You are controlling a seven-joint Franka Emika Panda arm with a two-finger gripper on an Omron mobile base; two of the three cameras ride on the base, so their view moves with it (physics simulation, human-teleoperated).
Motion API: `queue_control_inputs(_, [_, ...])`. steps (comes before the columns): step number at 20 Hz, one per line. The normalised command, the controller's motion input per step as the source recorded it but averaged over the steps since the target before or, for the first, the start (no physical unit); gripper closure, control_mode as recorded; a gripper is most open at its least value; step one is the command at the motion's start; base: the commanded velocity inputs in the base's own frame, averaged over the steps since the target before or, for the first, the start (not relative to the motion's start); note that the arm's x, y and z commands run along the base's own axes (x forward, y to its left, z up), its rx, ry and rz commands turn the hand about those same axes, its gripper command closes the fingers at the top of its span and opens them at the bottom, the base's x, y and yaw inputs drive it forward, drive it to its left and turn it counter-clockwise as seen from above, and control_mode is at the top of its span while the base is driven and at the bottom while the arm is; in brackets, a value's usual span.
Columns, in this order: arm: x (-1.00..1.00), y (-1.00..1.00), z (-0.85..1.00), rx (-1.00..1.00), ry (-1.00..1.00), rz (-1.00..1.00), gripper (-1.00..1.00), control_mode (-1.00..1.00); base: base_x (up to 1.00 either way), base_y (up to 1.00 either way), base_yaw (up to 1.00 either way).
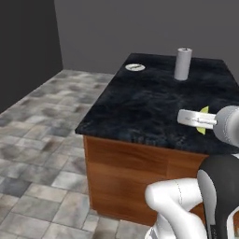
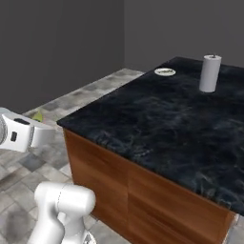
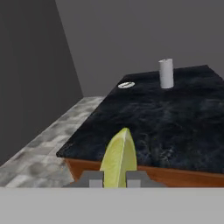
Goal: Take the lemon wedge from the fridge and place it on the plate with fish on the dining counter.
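Note:
My gripper [image 3: 114,179] is shut on the lemon wedge [image 3: 119,158], a yellow-green piece that stands up between the two fingertips. The wedge also peeks out beside the white hand [image 1: 204,119] and as a small sliver above it [image 2: 37,116]. The hand hovers near the front corner of the dining counter [image 1: 140,105], a black marbled top on a brown wooden base. At the counter's far left edge lies the small white plate [image 1: 135,67] [image 2: 165,72] [image 3: 126,85] with the slim dark fish on it. The fridge is out of view.
A grey paper towel roll [image 1: 182,63] [image 2: 209,72] [image 3: 166,73] stands upright on the far part of the counter, right of the plate. Grey stone floor tiles [image 1: 42,140] stretch to the left of the island, and dark walls rise behind.

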Motion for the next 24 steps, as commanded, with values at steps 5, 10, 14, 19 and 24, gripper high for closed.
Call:
queue_control_inputs(5, [0.0, 0.0, 0.0, 0.0, 0.0, 0.0, 1.0, 1.0, 0.38, 1.0, -0.01])
queue_control_inputs(10, [0.0, 0.0, 0.0, 0.0, 0.0, 0.0, 1.0, 1.0, 0.28, 1.0, -0.03])
queue_control_inputs(14, [0.0, 0.0, 0.0, 0.0, 0.0, 0.0, 1.0, 1.0, 0.51, 1.0, -0.08])
queue_control_inputs(19, [0.0, 0.0, 0.0, 0.0, 0.0, 0.0, 1.0, 1.0, 0.72, 1.0, -0.19])
queue_control_inputs(24, [0.0, 0.0, 0.0, 0.0, 0.0, 0.0, 1.0, 1.0, 1.0, 1.0, -0.42])
